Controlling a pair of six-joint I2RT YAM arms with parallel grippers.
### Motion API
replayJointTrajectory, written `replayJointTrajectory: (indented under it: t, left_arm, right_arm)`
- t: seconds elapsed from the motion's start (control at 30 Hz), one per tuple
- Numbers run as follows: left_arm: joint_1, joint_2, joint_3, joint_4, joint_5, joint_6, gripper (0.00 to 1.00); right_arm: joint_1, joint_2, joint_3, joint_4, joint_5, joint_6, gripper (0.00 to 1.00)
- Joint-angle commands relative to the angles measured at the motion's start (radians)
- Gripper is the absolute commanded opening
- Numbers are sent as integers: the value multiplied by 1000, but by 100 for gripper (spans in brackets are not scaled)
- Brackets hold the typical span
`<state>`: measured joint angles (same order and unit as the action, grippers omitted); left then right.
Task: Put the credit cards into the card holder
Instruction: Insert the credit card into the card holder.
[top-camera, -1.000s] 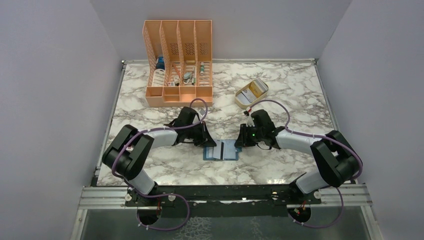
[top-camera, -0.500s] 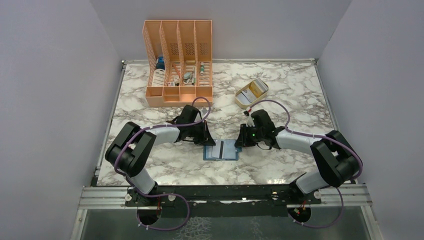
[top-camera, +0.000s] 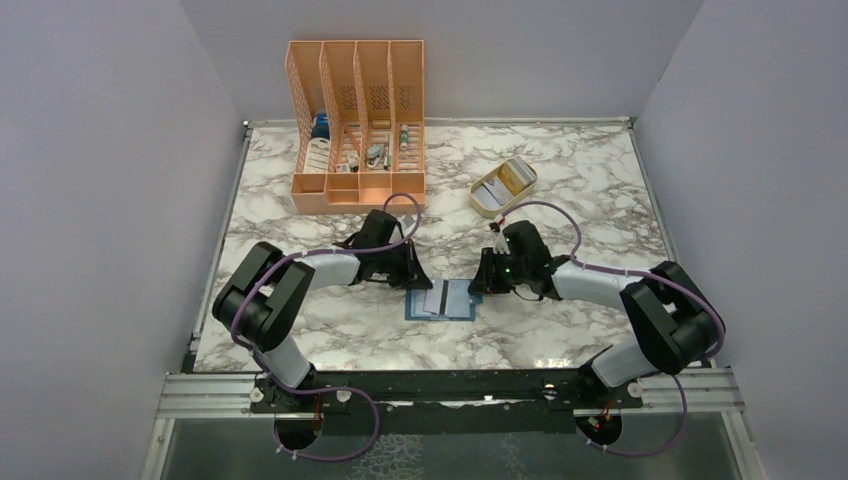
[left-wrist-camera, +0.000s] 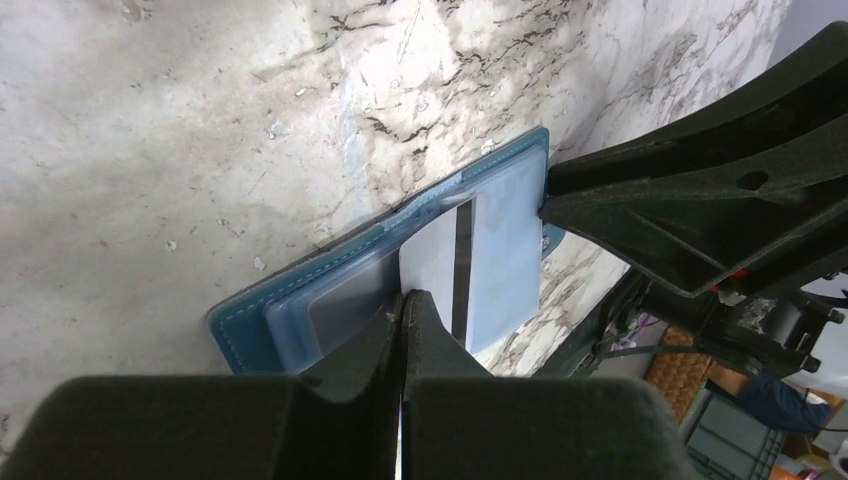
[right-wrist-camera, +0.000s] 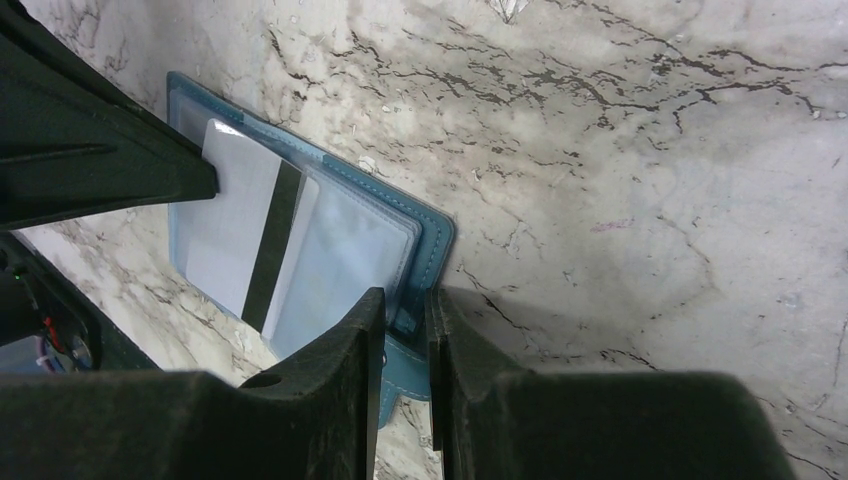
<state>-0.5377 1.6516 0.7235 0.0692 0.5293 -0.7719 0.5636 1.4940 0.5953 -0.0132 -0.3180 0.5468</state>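
The left gripper (left-wrist-camera: 405, 297) has its fingers pressed together, tips touching the near edge of a pale card (left-wrist-camera: 437, 262) with a dark stripe; it is unclear whether they pinch it. The right gripper (right-wrist-camera: 405, 300) is clamped on the rim of the teal wallet (right-wrist-camera: 432, 235). The wallet lies open on the marble table (right-wrist-camera: 620, 150) between the arms, with the card flat across its inner slots.
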Motion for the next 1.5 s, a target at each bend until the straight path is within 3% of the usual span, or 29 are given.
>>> replayJointTrajectory:
  t: [0.0, 0.5, 0.67, 0.8, 1.1, 1.47]
  left_arm:
    - [-11, 35, -31, 69, -14, -41, 0]
    - [-54, 43, -66, 181, 7, -134, 0]
    - [-56, 16, -35, 103, 7, -104, 25]
    - [-56, -30, -20, 50, -6, -86, 37]
    - [-66, -30, -28, 51, 16, -89, 44]
    - [-100, 23, -21, 80, 48, -103, 43]
  right_arm:
    - [5, -2, -33, 24, -15, 47, 21]
    - [5, -67, -100, 107, -64, 156, 21]
    - [5, -100, -53, 10, -31, 102, 32]
    - [5, -133, -27, -70, -19, 26, 33]
    - [5, -163, -78, -28, -89, 62, 36]
    - [5, -92, -92, 19, -106, 44, 36]
